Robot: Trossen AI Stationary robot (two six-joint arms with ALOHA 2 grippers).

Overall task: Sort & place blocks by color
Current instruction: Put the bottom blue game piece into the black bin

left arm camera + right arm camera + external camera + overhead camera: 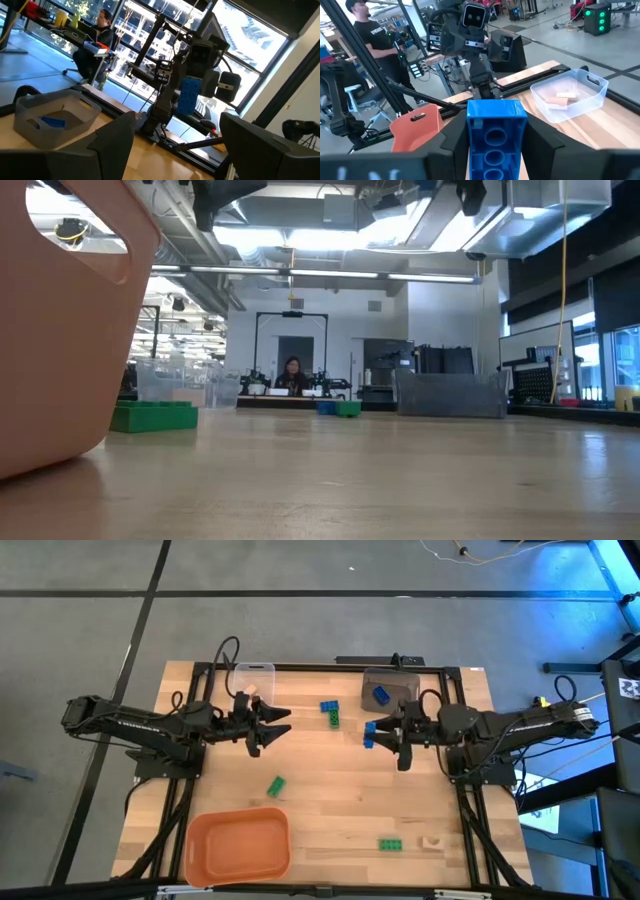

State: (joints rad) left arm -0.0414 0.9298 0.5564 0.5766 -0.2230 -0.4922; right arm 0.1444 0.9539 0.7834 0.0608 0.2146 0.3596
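My right gripper is shut on a blue studded block above the table's middle, just near of the grey bin, which holds another blue block. My left gripper hangs open and empty, facing it from the left, beside the clear bin with tan blocks. A blue block and a green one lie together between the bins. More green blocks and a tan block lie nearer the table's near edge. My right gripper pinches the blue block by its two long sides between both fingers. The fingers come in level from the table's right. The block stands upright in the hold, lifted clear of the table, its hollow underside turned toward the wrist camera.
An orange bin sits at the near left corner and fills the low view's left. Bare wood lies between the two grippers and along the table's middle. People are in the room beyond the table.
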